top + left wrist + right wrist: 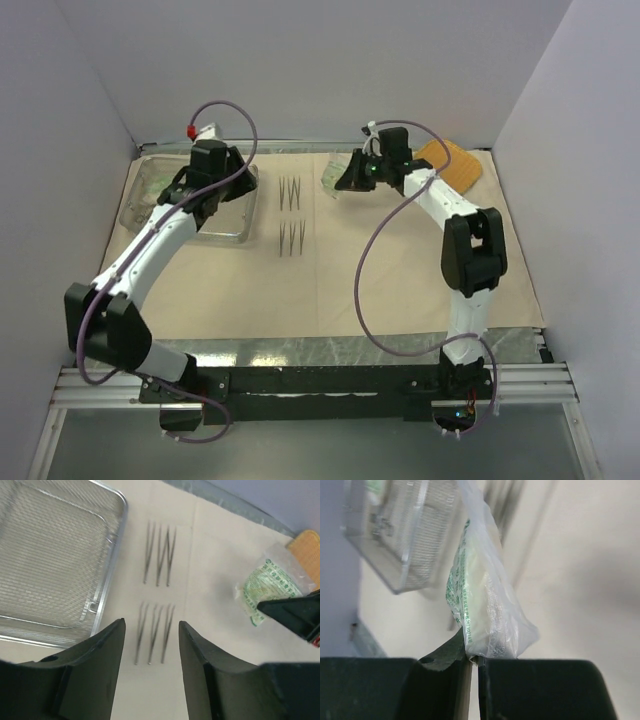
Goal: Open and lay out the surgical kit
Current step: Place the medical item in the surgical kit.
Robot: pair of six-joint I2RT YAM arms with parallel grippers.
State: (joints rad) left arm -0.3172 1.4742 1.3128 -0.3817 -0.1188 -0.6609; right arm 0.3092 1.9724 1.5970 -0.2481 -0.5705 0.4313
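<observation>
Surgical kit, on your table (300, 352). Cloth (400, 270): spread flat. Tray (220, 240): far left on the cloth. Tweezers (290, 192): two rows beside the tray. Packet (480, 605): pinched by its thin edge in your nearly closed right jaws, so it may slip. Left jaws: half open, empty. Packet's green print: unreadable.

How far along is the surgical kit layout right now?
Done: the beige cloth lies spread flat, and two rows of three tweezers sit on it beside the mesh tray. In hand: the right pincer pinches a green-white packet by its edge; the left pincer hangs open above the tray's right edge. Left: setting that packet down, and a green item in the tray, possibly a second packet.
</observation>
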